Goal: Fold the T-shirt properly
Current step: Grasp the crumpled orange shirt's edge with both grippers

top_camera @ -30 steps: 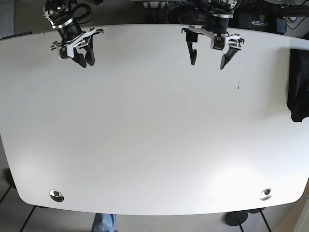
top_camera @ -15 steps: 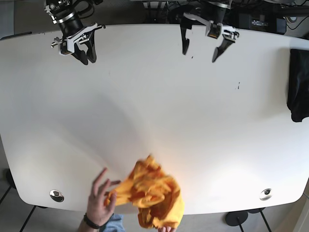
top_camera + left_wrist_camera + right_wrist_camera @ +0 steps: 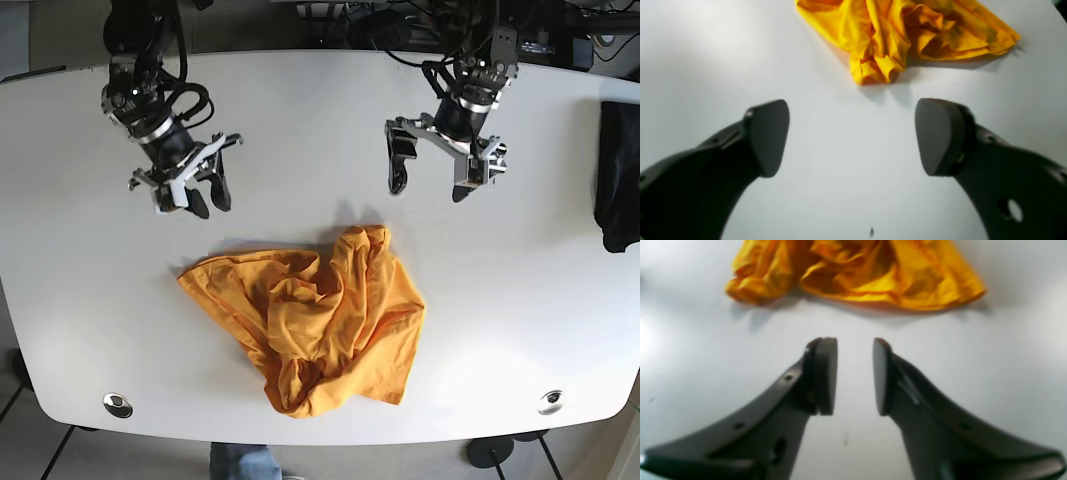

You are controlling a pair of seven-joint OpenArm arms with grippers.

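The left hand [image 3: 431,171] is held wide open and the right hand [image 3: 207,194] narrowly parted, both empty above the white tabletop [image 3: 80,300]. Just beyond both, the crumpled yellow T-shirt [image 3: 315,318] is seen, untouched.

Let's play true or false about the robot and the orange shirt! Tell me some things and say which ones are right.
1. The shirt is neatly folded. False: it lies crumpled on the table.
2. The left gripper is open. True.
3. The right gripper is holding the shirt. False: it is empty, away from the cloth.
4. The shirt is orange-yellow. True.
5. A dark cloth lies at one edge of the table. True.
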